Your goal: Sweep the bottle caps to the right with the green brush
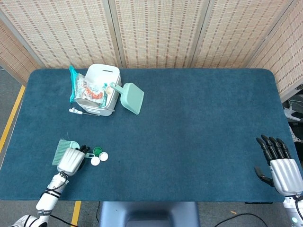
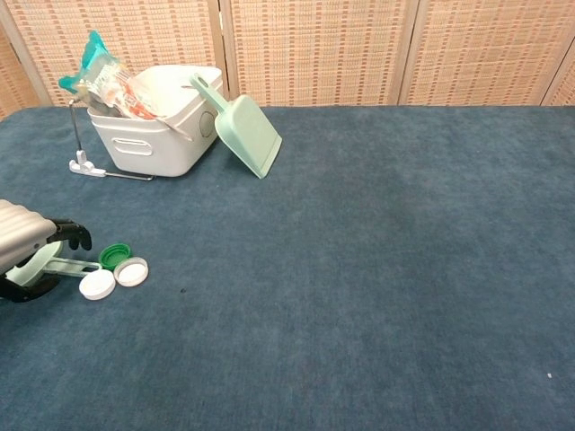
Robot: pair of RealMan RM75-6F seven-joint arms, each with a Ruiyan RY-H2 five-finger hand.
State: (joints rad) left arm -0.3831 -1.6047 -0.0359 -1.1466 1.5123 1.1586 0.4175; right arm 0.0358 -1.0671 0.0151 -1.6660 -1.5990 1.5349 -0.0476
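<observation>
Screened lab: woven partitions (image 1: 156,33), felt table (image 1: 199,123)

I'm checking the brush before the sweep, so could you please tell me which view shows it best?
The head view: the brush shows its bristles beyond the left robot hand. The chest view shows only its handle and part of its head.

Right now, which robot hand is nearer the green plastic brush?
Left. The left robot hand is over the green plastic brush; the right robot hand is across the table.
</observation>
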